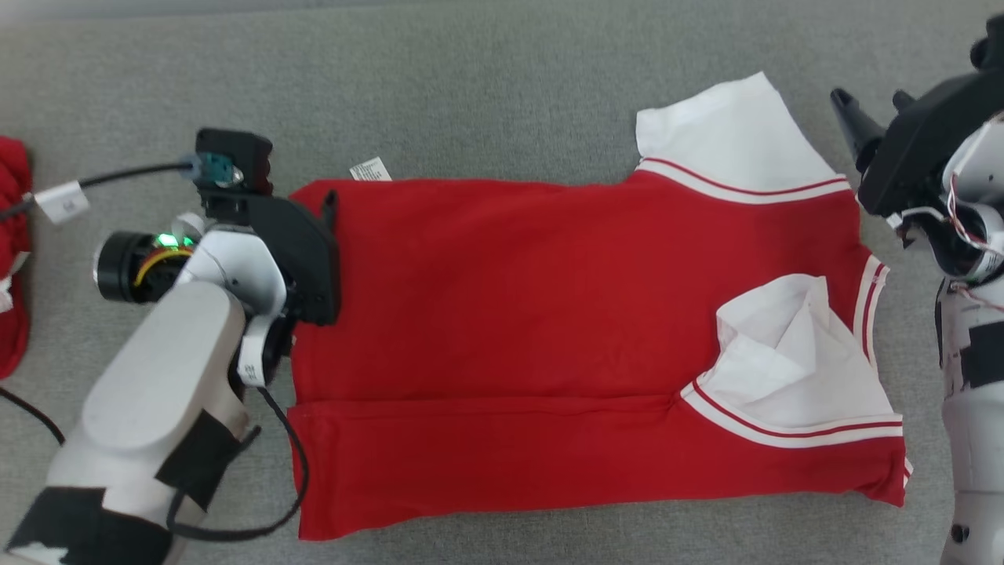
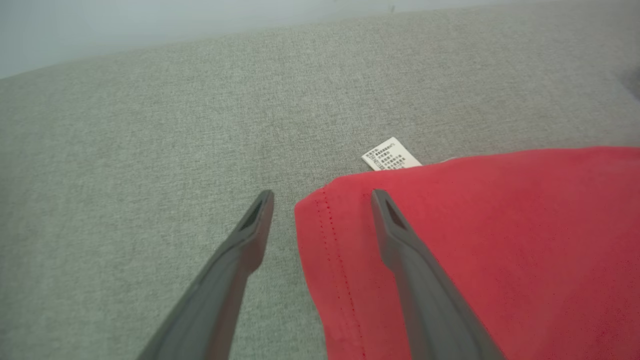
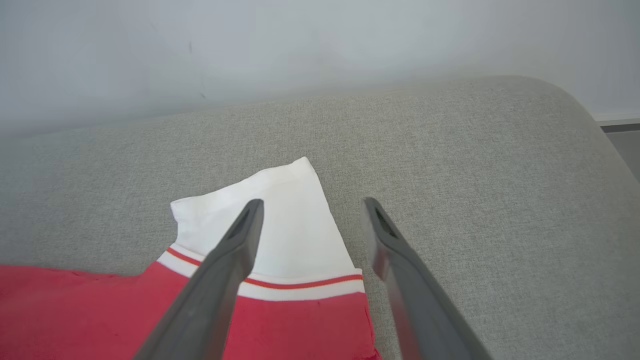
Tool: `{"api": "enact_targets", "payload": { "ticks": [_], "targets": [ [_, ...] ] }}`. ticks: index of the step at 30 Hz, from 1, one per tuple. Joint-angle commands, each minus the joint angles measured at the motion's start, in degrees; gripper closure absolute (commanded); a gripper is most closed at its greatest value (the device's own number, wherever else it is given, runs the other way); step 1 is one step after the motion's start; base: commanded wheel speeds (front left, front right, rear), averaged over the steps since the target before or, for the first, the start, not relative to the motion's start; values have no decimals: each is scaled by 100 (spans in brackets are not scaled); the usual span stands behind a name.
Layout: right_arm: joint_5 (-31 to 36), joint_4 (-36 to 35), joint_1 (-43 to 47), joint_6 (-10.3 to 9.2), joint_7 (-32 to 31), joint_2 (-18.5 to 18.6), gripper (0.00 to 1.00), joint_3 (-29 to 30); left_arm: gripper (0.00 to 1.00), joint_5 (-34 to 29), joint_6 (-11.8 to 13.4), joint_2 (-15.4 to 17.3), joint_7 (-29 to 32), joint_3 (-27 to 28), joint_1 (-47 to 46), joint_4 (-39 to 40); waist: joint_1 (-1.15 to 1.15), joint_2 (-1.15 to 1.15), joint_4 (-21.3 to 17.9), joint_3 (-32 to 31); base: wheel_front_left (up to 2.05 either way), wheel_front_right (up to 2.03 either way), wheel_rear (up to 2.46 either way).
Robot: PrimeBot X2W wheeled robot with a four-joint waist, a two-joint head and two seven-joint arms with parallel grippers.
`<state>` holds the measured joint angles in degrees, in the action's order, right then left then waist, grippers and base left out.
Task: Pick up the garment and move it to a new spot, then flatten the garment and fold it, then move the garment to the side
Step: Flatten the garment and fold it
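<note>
The garment point(image 1: 510, 314) is a red shirt with white, red-striped sleeves. It lies spread on the grey cushion with its lower part folded up over the body. A white sleeve point(image 1: 729, 133) sticks out at the far right, and another is folded in near the collar. My left gripper point(image 1: 323, 205) stands open at the shirt's far left corner; in the left wrist view its fingers straddle that hem corner point(image 2: 322, 195) without pinching it. My right gripper point(image 1: 869, 98) is open above the far white sleeve point(image 3: 280, 220), with nothing between its fingers point(image 3: 312, 202).
A white care label point(image 1: 370, 169) pokes out from under the far hem. Another red cloth point(image 1: 12, 251) lies at the left edge. A black cable point(image 1: 125, 174) runs to my left wrist. The cushion's rounded edge point(image 3: 590, 125) and a pale wall point(image 3: 300, 45) lie beyond.
</note>
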<state>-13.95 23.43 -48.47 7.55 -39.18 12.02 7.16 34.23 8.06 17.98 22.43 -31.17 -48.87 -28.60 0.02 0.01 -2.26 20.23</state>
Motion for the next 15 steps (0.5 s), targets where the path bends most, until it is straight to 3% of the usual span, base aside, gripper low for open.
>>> {"api": "enact_targets", "payload": {
  "ticks": [1,13,14,15],
  "targets": [
    [-24,78,-112,-11,57,48,0,-49,0,-74,-34,44,36,-15,-117,-76,-2,-1,-107,338,0,0,0],
    [-192,904,-956,-11,436,374,0,-652,0,-110,-263,42,733,-298,-677,-780,-2,-1,-15,640,0,0,0],
    [-200,955,-997,-11,435,397,0,-683,4,-108,-283,54,829,-329,-699,-815,-2,-1,-11,657,0,0,0],
    [-196,1028,-1051,-11,434,422,0,-730,20,-118,-280,73,1004,-382,-723,-848,-2,-1,-2,695,0,0,0]
  ]
}}
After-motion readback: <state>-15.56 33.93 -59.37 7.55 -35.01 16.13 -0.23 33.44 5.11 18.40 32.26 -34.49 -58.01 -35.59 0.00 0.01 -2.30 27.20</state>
